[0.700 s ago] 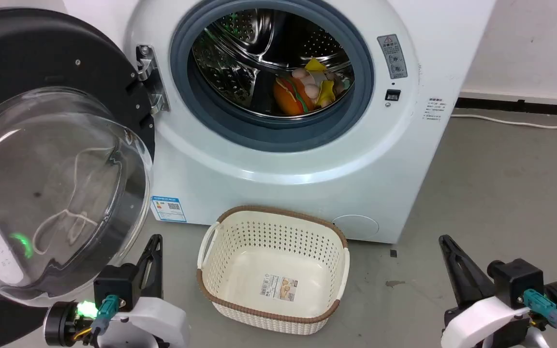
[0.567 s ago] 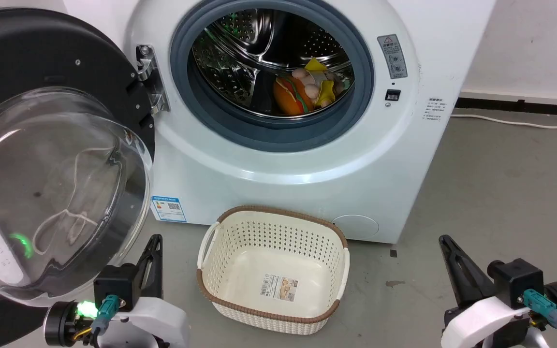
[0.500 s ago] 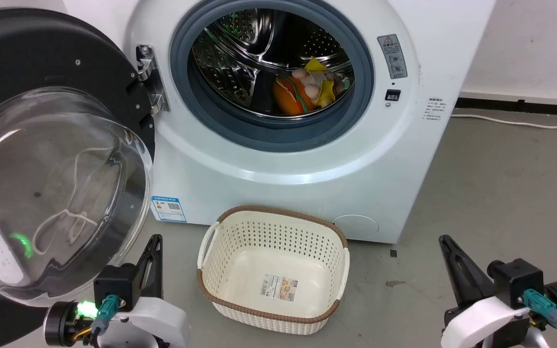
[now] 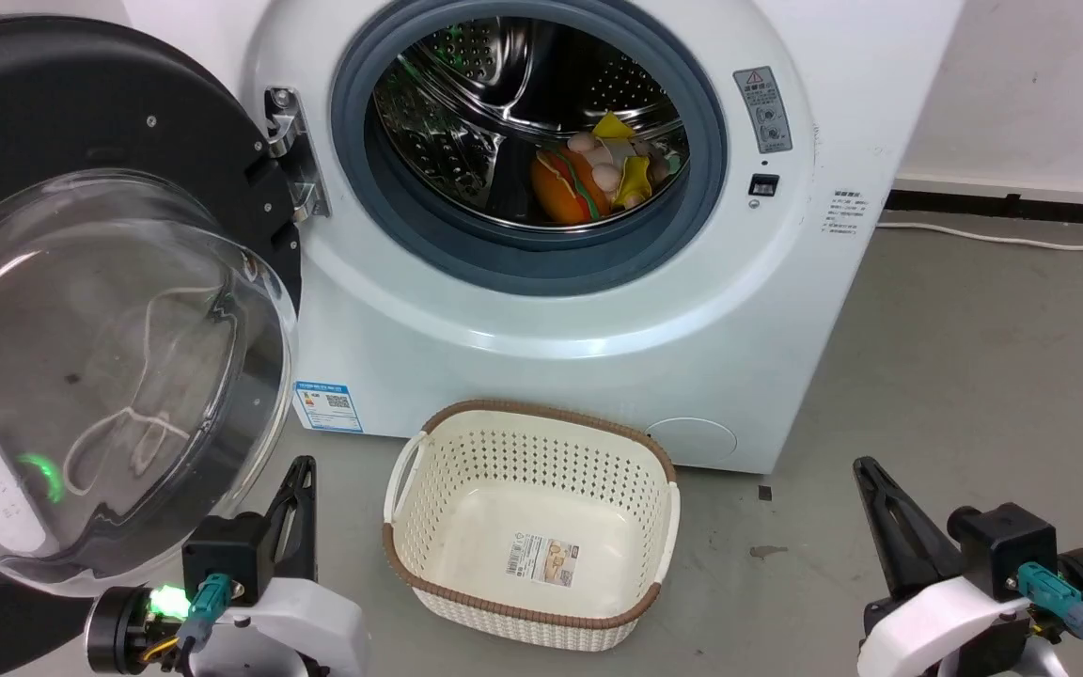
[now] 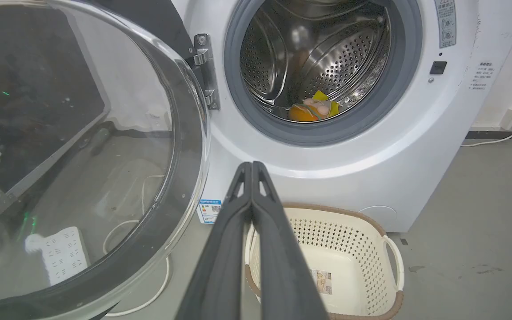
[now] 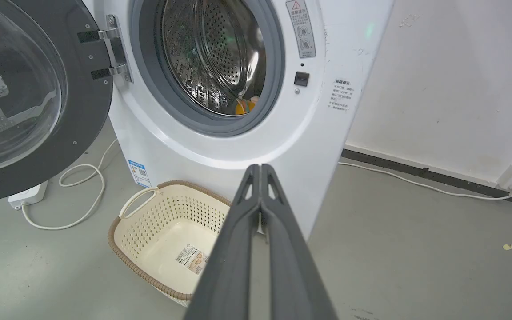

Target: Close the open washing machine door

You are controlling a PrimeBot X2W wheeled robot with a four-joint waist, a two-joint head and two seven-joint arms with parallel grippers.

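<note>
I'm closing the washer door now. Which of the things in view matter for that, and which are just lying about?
For the job:
washing machine door, swung wide open
washing machine
left end effector, shut, near the door's lower edge

Just lying about:
empty cream basket
toys in the drum
power strip with white cable
</note>
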